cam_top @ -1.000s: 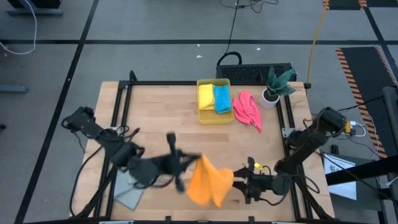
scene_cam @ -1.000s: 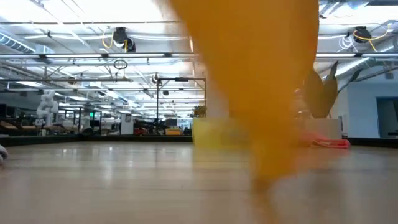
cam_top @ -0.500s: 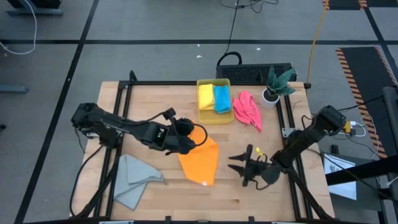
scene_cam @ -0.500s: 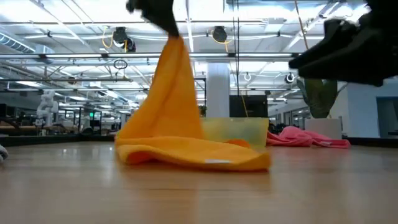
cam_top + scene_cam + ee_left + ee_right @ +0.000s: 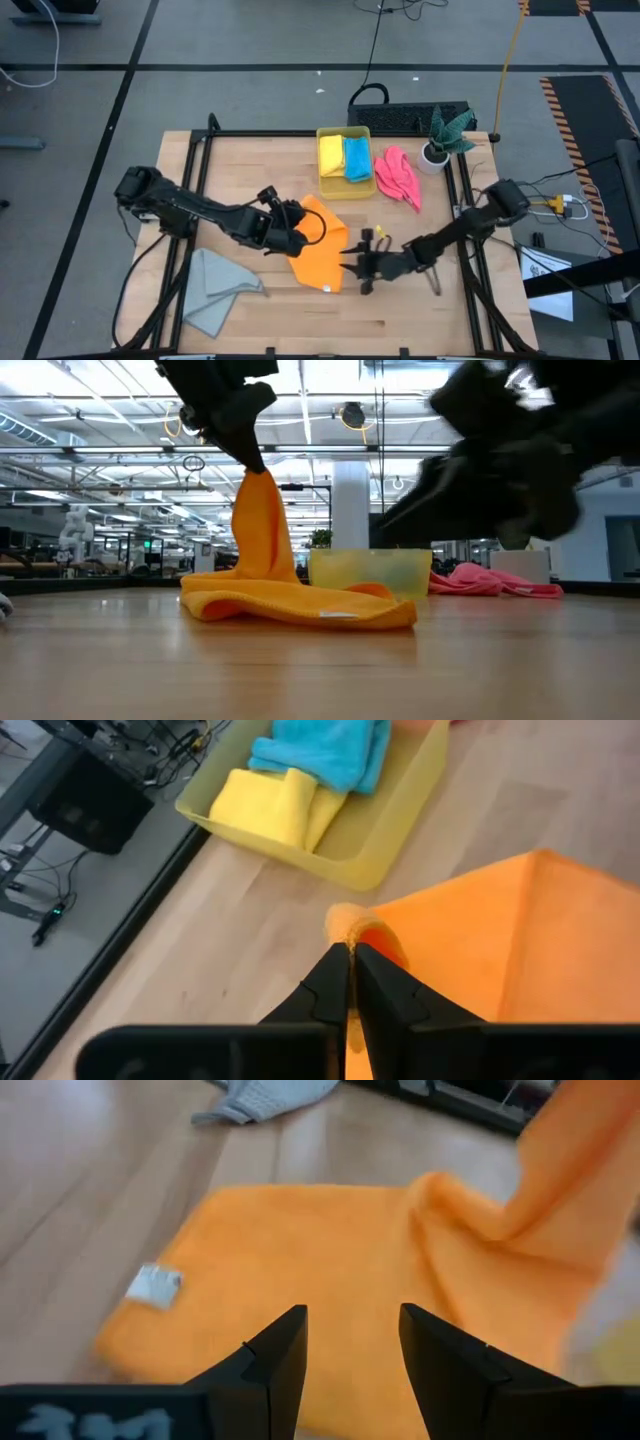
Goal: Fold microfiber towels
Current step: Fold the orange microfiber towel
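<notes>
An orange towel (image 5: 325, 255) lies mostly flat on the table's middle, one part of it drawn up into a peak (image 5: 262, 525). My left gripper (image 5: 297, 233) is shut on that peak. My right gripper (image 5: 352, 268) stands open just right of the towel, low over the wood. In its wrist view its fingers (image 5: 350, 1320) point at the orange towel (image 5: 330, 1250) without touching it. A grey towel (image 5: 215, 290) lies crumpled at the near left. A pink towel (image 5: 397, 177) lies at the far right. My left gripper pinches a bunched bit of the orange towel's edge (image 5: 347, 925) between its two shut fingers. The fingers slant downward from the table's left side. The cloth rises from the table to the fingertips (image 5: 252, 460), while the rest of the towel (image 5: 300, 605) lies on the wood.
A translucent yellow bin (image 5: 345, 190) at the far middle holds a folded yellow towel (image 5: 331, 155) and a blue towel (image 5: 356, 158). A potted plant (image 5: 440, 140) stands at the far right corner. Bare wood lies along the near edge between the grey and orange towels.
My left gripper has carried the orange towel toward the far edge and down. The towel hung in the air a second ago. Most of it now lies spread on the table with one part still held up. My right gripper, open throughout, has moved left toward the towel.
</notes>
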`<act>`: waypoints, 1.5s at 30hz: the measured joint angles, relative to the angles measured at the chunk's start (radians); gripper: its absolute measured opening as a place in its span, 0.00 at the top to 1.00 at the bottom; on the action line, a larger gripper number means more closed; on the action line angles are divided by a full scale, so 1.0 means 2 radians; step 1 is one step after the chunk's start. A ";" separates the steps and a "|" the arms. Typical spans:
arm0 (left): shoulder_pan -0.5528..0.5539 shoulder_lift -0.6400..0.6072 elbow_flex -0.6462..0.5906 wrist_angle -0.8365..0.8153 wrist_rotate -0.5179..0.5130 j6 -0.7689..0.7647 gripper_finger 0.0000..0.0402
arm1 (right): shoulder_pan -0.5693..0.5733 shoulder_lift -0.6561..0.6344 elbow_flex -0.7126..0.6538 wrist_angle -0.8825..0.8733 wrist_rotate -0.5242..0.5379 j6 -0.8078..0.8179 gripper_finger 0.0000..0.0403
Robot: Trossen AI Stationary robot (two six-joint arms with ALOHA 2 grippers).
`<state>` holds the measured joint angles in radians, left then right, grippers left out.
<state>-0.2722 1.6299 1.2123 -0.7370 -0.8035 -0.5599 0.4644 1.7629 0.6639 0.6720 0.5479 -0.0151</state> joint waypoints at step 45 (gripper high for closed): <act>-0.064 0.000 -0.004 -0.010 -0.038 -0.027 0.92 | -0.168 0.156 0.223 -0.130 -0.128 -0.098 0.99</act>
<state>-0.3998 1.6299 1.2046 -0.7574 -0.8796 -0.6132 0.1285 2.0740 1.1107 0.4121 0.2921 -0.2108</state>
